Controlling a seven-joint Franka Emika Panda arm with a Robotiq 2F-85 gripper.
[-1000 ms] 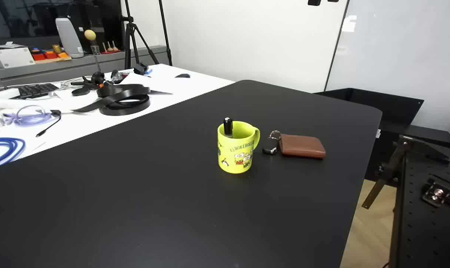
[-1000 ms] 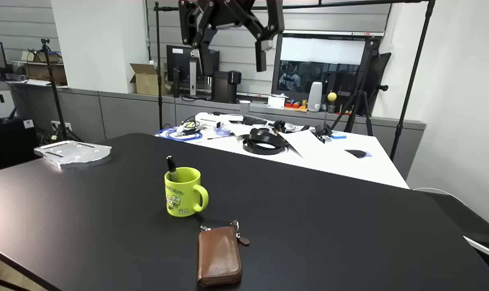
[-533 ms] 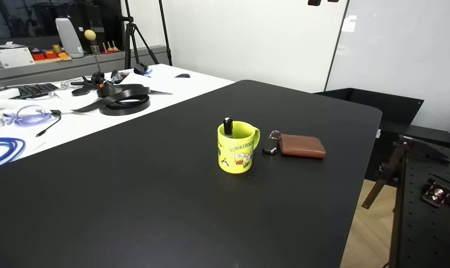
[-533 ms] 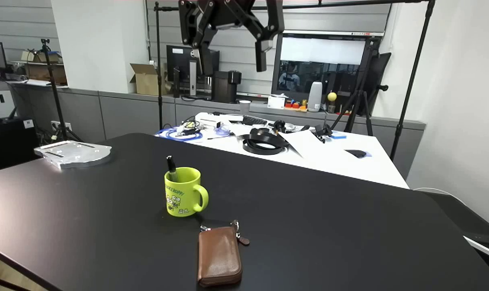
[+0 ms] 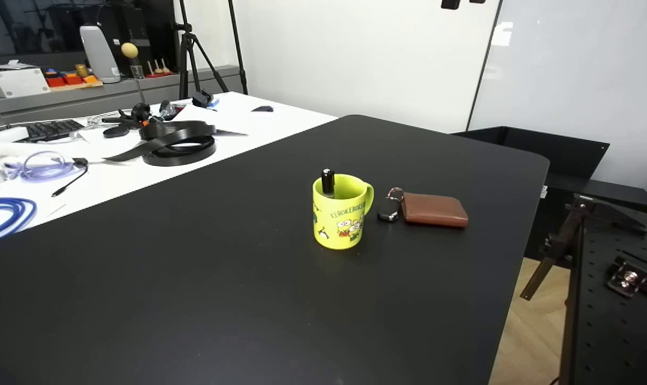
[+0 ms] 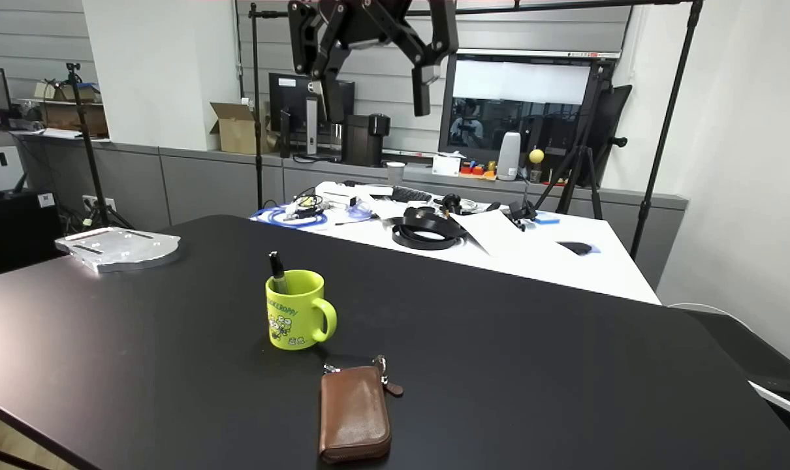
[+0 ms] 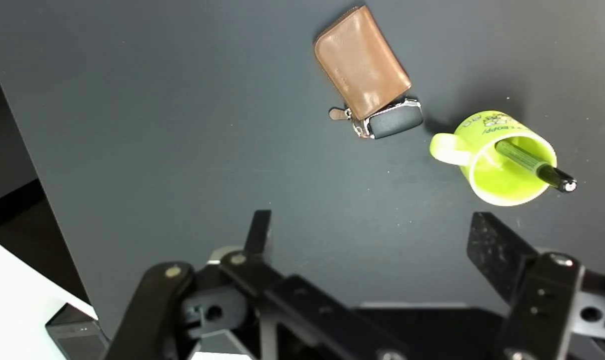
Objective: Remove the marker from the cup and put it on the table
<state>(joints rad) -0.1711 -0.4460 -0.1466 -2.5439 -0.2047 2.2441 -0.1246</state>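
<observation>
The yellow-green cup stands upright on the black table; it also shows in an exterior view and at the right of the wrist view. The marker leans inside the cup with its black end above the rim, seen also in an exterior view and the wrist view; its lower end is hidden by the cup. My gripper is wide open and empty, high above the table. In the wrist view the gripper has the cup beyond its right finger.
A brown wallet lies near the cup's handle side, with a dark key fob attached. A silver metal plate sits at the table's far left. A white table with cables and a black tape roll adjoins the black table.
My gripper has shifted only very slightly to the left in both exterior views. The cup, marker and wallet have not moved.
</observation>
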